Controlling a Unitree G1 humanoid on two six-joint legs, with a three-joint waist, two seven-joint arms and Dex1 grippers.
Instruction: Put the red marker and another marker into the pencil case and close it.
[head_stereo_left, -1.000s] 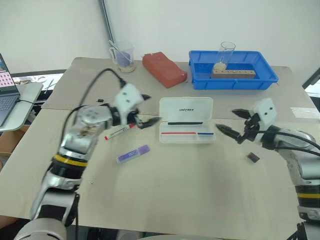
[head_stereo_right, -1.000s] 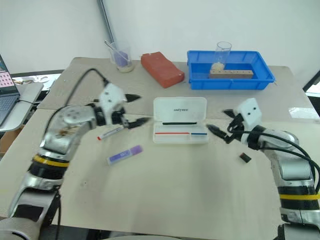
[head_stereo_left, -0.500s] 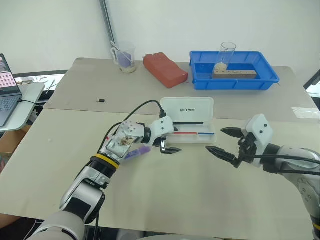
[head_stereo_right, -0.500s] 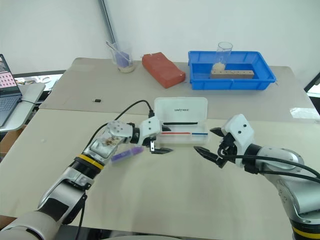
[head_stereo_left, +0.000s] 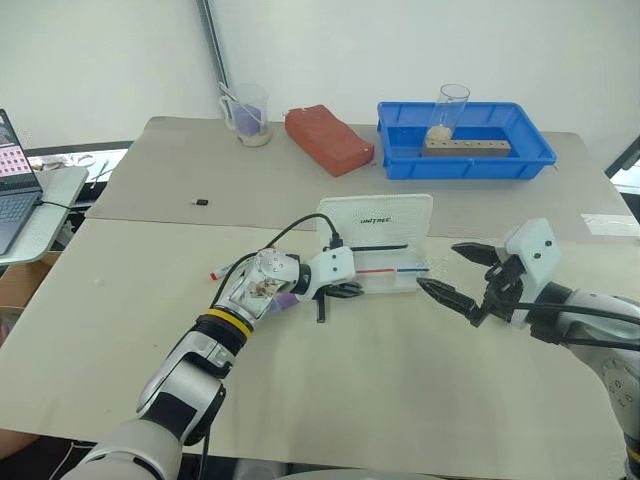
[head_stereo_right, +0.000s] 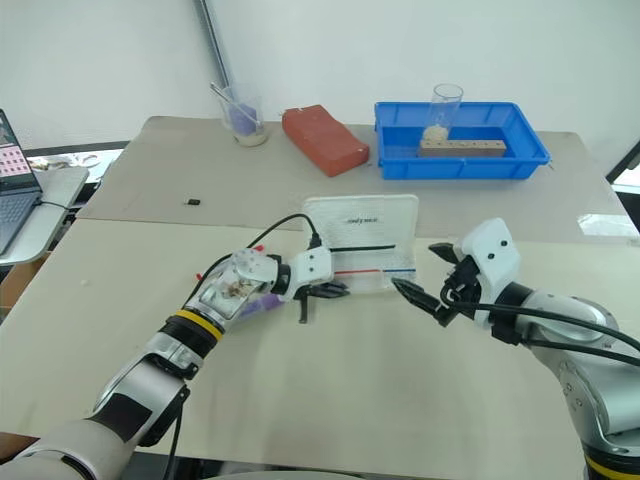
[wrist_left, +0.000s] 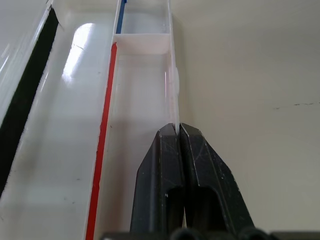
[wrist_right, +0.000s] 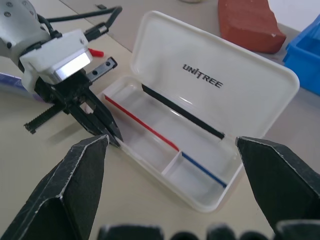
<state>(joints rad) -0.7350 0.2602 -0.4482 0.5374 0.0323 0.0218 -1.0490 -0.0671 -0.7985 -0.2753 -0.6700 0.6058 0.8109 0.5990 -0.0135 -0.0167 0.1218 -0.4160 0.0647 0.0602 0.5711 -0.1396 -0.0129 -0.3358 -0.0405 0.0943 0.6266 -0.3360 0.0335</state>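
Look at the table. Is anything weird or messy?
Nothing is spilled or broken. The left gripper is shut on the front wall of the open pencil case, with no marker in it. That looks a bit odd.

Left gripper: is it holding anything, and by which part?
The left gripper seems to pinch the pencil case by its thin front wall. The right gripper, open, holds nothing.

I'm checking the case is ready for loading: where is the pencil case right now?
In the head views the pencil case lies open mid-table between the left gripper and right gripper, below the blue tray.
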